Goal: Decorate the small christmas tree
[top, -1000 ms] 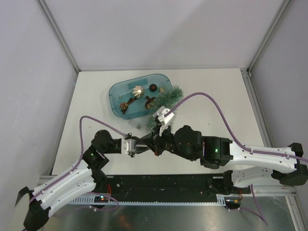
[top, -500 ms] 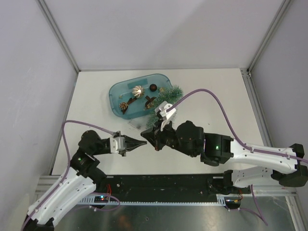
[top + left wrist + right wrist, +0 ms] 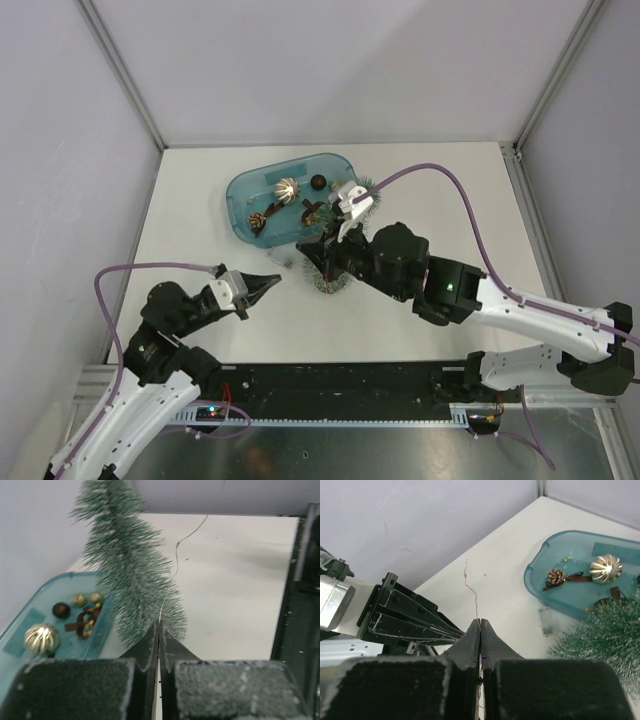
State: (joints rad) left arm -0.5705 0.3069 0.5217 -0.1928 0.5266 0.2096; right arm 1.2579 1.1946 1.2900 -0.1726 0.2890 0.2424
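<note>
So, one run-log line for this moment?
left pincer: shut on thin wire | right pincer: shut on thin wire | small christmas tree: beside blue tub | ornaments: in tub

- Left arm folded low at the near left, forearm angled up and right
- Left gripper points right, jaws pressed together
- Right arm reaches left across the middle, elbow bent
- Right gripper points left, jaws pressed together, apart from the left gripper

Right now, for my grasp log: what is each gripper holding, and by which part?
The left gripper and right gripper each pinch a thin wire; where along it is unclear.
</note>
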